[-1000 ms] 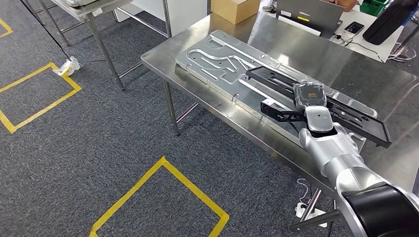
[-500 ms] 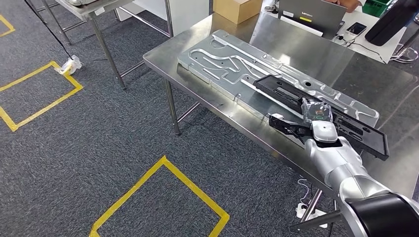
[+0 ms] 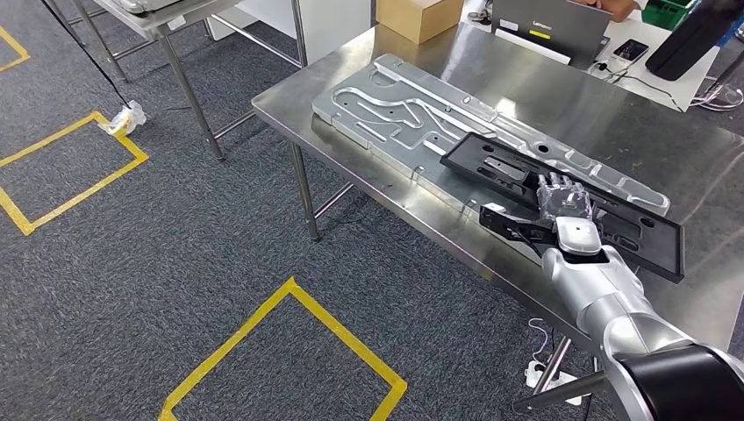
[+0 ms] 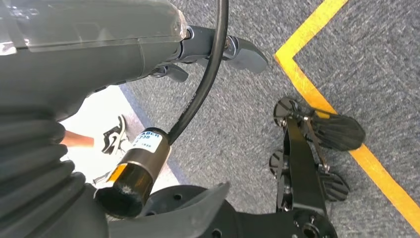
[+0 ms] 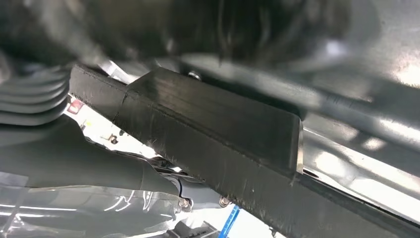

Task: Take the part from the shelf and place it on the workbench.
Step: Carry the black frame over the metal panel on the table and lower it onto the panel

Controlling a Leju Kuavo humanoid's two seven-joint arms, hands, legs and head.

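Workbench holds a grey plate, with the black part lying across it. Right hand is spread open at the part's near edge. Released carelessly, the overhanging part might slide off. Right wrist view shows the part's scuffed edge close up; left hand hangs spread over carpet.

Matt black plastic part, glossy brushed steel workbench, rough grey carpet
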